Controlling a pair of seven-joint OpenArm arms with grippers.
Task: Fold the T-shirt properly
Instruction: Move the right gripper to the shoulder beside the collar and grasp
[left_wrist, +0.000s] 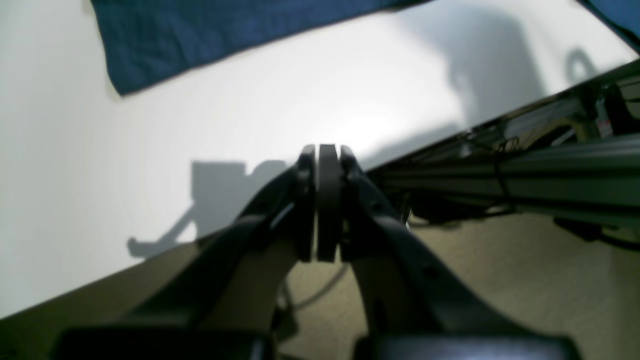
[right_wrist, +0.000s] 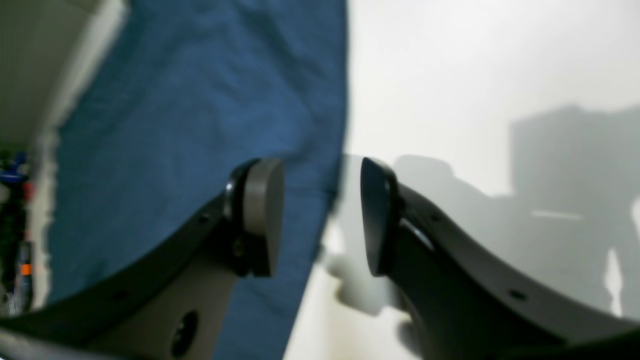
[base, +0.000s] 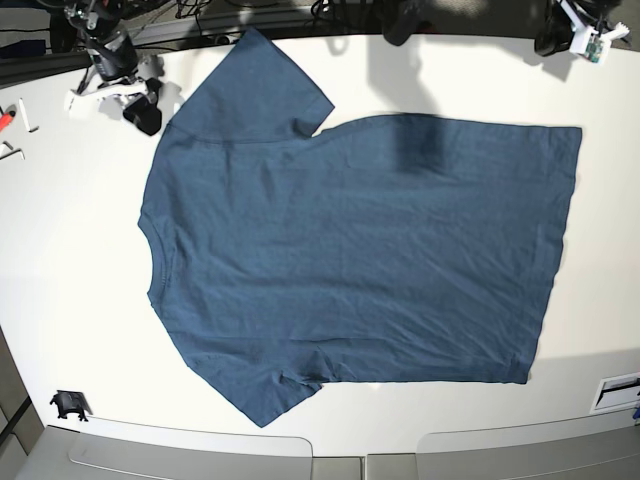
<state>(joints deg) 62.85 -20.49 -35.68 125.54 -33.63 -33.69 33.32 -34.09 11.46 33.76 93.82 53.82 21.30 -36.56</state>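
One T-shirt (base: 350, 250) flat | collar label unseen | both wrist views blurred

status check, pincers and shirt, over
Left pincer shut, empty, off the table edge. Right pincer open, empty, straddling the shirt's edge. T-shirt spread flat on white table, unfolded. Nothing on the cloth.

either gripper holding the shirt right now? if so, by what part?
Nothing is held. The left gripper is shut on itself, off the T-shirt. The right gripper is open over the shirt's edge, with no cloth between its pads.
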